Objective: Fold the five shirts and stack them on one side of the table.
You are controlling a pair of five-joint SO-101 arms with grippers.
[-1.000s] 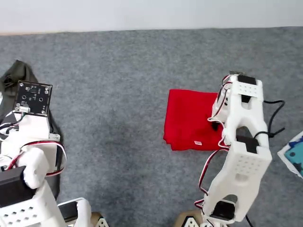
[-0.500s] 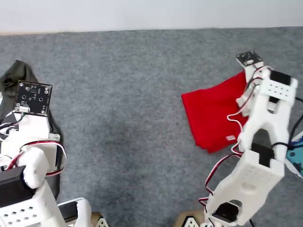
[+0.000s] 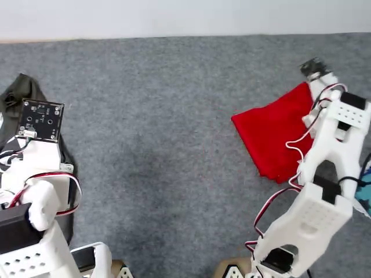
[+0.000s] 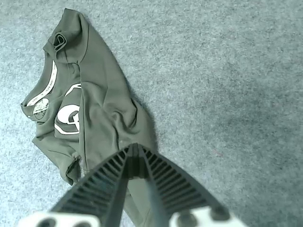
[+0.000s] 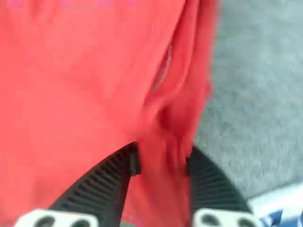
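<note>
High view: the folded red shirt [image 3: 272,130] lies askew on the grey table [image 3: 151,116] near its right edge, with the right arm [image 3: 324,174] over its right side. An olive shirt [image 3: 23,90] (crumpled, not folded) lies at the left edge, partly under the left arm [image 3: 35,191].

Left wrist view: the left gripper [image 4: 136,161] hangs above the olive shirt, its fingers pressed together.

Right wrist view: the right gripper [image 5: 161,163] is letting go of a fold of the red shirt.
</note>
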